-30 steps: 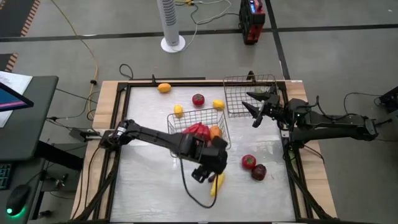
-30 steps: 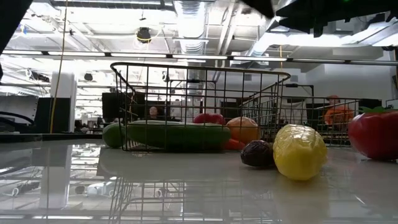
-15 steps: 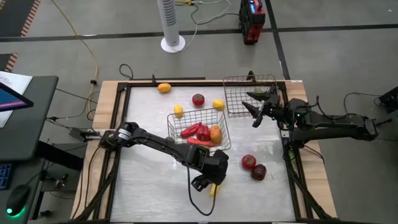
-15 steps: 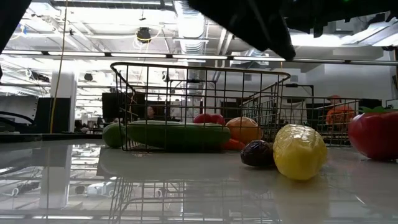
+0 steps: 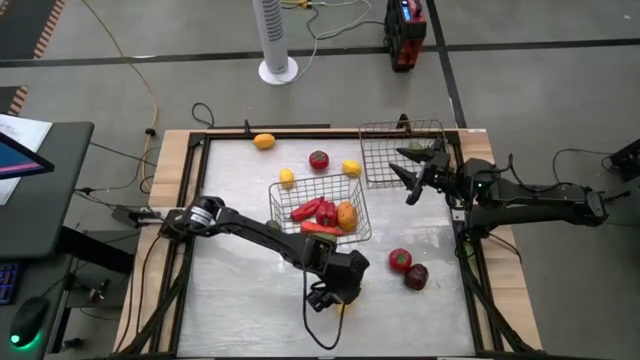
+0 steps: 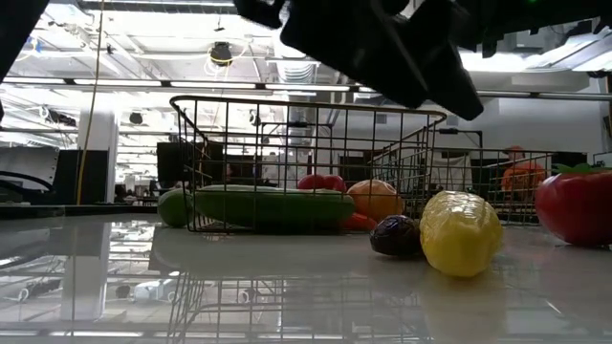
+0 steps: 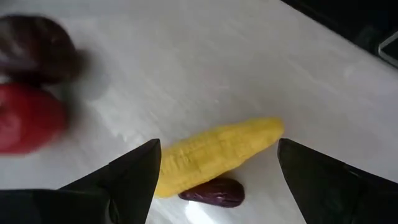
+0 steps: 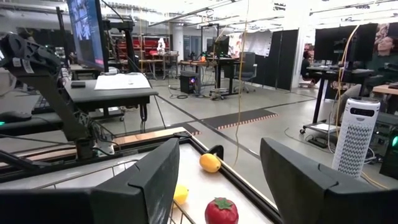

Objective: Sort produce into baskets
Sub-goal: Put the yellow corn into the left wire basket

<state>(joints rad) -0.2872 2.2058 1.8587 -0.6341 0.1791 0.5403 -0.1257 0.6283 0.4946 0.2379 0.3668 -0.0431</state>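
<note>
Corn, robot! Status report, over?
Left gripper open, jaws astride the corn. Right gripper open, waiting by the far basket. Small purple piece touches the corn.

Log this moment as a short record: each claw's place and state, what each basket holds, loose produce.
left claw: open, poised over the yellow toy corn cob and a small dark-purple piece on the white table
right claw: open, waiting by the silver wire basket with a green piece in it
centre wire basket: red peppers, orange piece
loose: red tomato, dark-red piece
</note>
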